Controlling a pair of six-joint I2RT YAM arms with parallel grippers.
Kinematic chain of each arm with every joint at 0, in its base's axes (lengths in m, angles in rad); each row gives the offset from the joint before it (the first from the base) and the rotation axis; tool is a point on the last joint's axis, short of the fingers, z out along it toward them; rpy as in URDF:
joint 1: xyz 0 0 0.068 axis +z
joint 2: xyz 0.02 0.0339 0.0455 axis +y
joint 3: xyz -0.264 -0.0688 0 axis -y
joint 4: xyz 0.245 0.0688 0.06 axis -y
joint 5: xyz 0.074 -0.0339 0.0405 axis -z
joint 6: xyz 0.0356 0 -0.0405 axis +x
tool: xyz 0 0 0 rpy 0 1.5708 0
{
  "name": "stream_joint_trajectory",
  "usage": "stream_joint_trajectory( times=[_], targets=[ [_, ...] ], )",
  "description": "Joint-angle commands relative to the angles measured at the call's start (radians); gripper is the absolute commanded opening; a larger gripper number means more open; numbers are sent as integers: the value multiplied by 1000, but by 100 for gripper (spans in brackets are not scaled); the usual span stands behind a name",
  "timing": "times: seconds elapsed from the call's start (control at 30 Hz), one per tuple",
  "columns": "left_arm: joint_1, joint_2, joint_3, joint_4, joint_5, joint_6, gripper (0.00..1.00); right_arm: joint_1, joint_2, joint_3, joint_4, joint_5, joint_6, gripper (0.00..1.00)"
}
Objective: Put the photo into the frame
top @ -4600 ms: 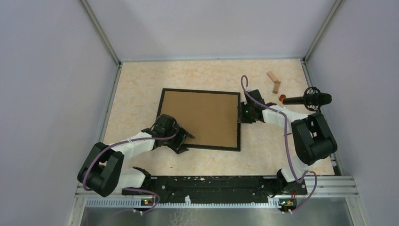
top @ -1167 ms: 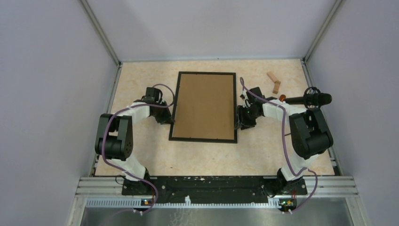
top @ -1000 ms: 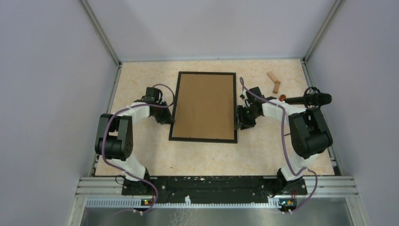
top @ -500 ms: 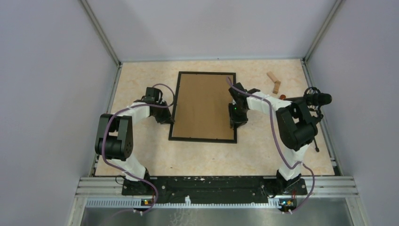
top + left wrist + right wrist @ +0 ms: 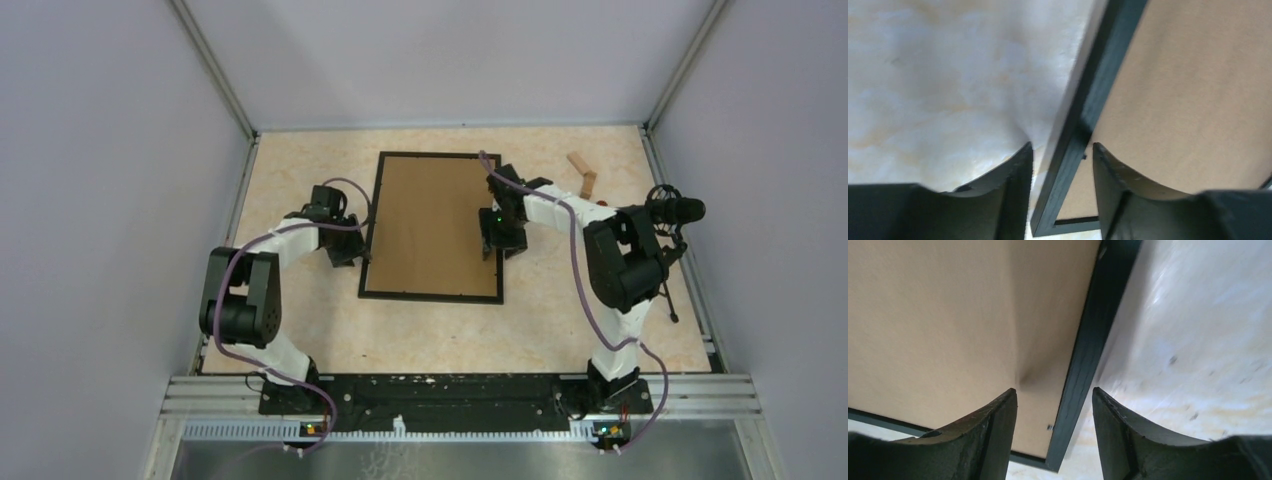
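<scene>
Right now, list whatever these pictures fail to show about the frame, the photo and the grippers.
- Photo: in no view; the frame lies back up, hiding its front and anything inside.
- Whether the left gripper or right gripper touches the frame's edge: wrist views too close; top view, wrists cover fingertips.
- Frame's far ends: wrist views, cut by picture edges.
- Wooden pieces: top view, too small to identify.

Soft, even light from above fills the top view, sharp throughout, with faint shadows beside the frame (image 5: 430, 225). Both wrist views are soft (the table (image 5: 1198, 340) beside the frame smears), and a shadow dims its board.
</scene>
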Motion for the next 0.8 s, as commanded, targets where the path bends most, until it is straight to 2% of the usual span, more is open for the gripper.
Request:
stream_joint_trajectory(
  times=[0.0,0.1,0.17,0.3,0.4,0.5,0.6,0.67,0.77],
  targets=[
    [5,-107,-23,-144,-111,6,58,-92,-70,3,173,-181,-39,58],
    [-16,-190,-59,-203,-94,-22,67,-111,-52,-27,198,-170,-31,59],
    [-57,-247,-101,-238,-65,-74,70,-111,-43,-51,216,-128,-11,55],
    [-198,-369,-228,-200,42,-289,70,-104,-62,-134,281,-83,55,43],
    [-284,-408,-300,-113,91,-423,68,-84,-79,-177,332,-113,77,42],
    [-288,-386,-253,-123,40,-371,67,-113,-100,-197,378,-233,90,42],
    [-242,-341,-102,-186,-36,-224,69,-164,-114,-166,365,-279,52,47],
    [-164,-297,-12,-188,-20,-117,69,-187,-106,-122,336,-303,8,53],
    [-1,-206,82,-145,77,11,66,-218,-90,-67,310,-331,-27,64]
  ],
)
